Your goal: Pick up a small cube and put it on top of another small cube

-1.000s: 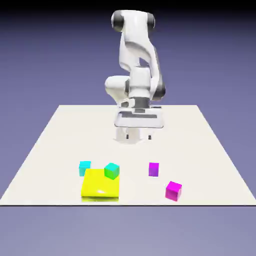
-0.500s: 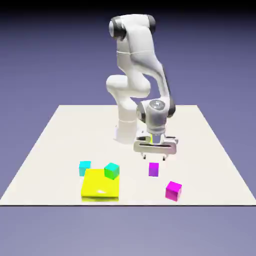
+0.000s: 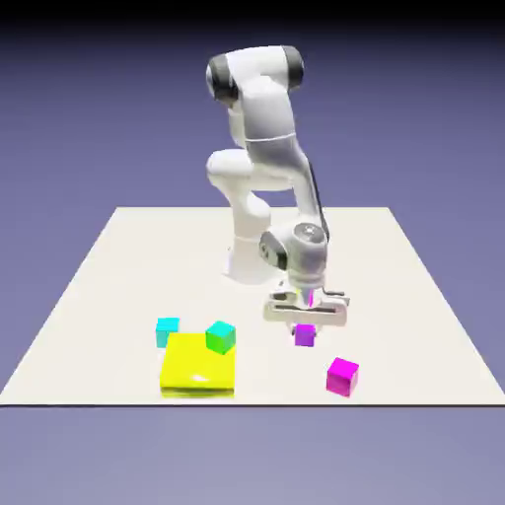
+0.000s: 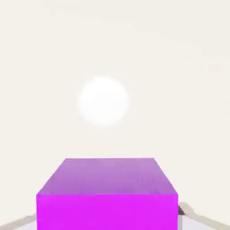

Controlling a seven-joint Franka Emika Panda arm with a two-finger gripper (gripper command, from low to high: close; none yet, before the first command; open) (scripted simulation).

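Note:
The small cube (image 3: pixel 305 337), plain violet-purple, sits on the table right of the middle. My gripper (image 3: pixel 305 327) has come straight down over it and is shut on it, with the hand's bar just above the cube. In the hand view the same small cube (image 4: pixel 107 197) fills the bottom middle, and grey fingertips (image 4: pixel 194 216) show at its lower corners. A brighter pink-magenta cube (image 3: pixel 342 376) lies nearer the front, toward the exterior view's right. A cyan cube (image 3: pixel 168 330) and a teal cube (image 3: pixel 221 336) are at the left.
A flat yellow block (image 3: pixel 200 367) lies at the front left, with the teal cube resting on its back right corner and the cyan cube just behind its left corner. The white table's front edge (image 3: pixel 247 401) runs close below the blocks.
The arm swung from the table's back toward the front, came down over the violet cube, and the jaws went from open to shut on it. No cube has shifted.

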